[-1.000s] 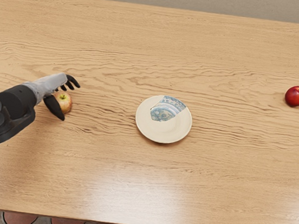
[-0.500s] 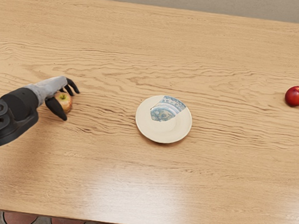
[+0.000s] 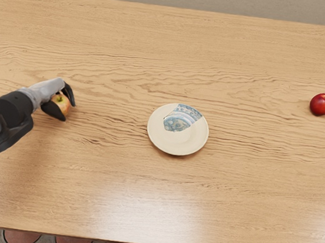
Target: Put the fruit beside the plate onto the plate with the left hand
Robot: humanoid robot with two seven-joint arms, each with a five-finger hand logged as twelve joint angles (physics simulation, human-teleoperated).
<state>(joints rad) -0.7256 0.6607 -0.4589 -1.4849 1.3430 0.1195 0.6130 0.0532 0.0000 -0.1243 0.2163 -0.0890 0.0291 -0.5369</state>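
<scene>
Yellow-red apple [image 3: 61, 102], cream plate [image 3: 182, 142] with blue-grey pattern, red apple [image 3: 321, 104], light wood-grain table [image 3: 152, 203], grey-black left hand [image 3: 51, 96]

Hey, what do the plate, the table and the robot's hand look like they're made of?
Plate: likely glazed ceramic, cream with a blue painted pattern and a smooth rim.
Table: wood or wood veneer with visible grain; satin finish, with a soft glare near the front.
Left hand, closed on the apple: light grey shell and matte black fingers, perhaps plastic or rubber.

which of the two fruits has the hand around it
The yellow-red apple left of the plate: the left hand has its fingers curled around it. The red apple sits alone far to the right, untouched.
</scene>
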